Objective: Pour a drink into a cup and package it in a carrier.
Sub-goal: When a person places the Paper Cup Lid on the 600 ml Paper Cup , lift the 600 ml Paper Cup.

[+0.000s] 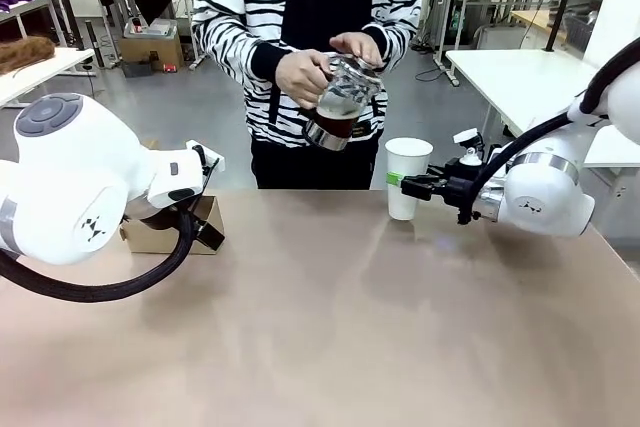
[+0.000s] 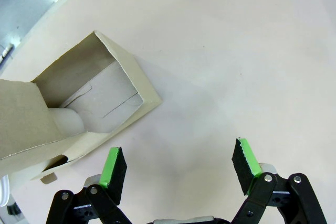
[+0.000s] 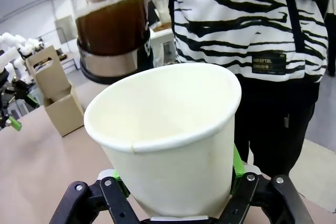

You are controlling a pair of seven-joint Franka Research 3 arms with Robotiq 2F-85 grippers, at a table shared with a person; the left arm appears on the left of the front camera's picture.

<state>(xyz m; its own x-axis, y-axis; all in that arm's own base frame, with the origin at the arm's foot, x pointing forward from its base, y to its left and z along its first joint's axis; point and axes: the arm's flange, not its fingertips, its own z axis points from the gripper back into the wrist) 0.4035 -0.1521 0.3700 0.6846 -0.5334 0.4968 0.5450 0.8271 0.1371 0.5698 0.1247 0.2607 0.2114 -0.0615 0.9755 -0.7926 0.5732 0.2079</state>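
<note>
The right tool [image 1: 408, 184] is squeezed around the white cup [image 3: 163, 129]. The cup stands straight up near the far side of the desk [image 1: 330, 327] and is empty inside. Just up and to the left of its open top, a person's hand [image 1: 303, 75] holds the glass jug [image 1: 340, 107]. The jug is tipped a little and has brown drink [image 1: 333, 124] in it. The left tool [image 2: 178, 169] hangs wide open beside the brown carrier [image 2: 79, 114].

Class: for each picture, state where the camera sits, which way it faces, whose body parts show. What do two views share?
Front: robot's side, facing across the table at the person holding the jug; left arm, right arm show.
Left wrist: on that wrist, looking down past the open left gripper at the carrier.
Right wrist: along the right gripper, shut on the cup, toward the person's torso.
Shared: cup, jug, carrier in front and right wrist.
</note>
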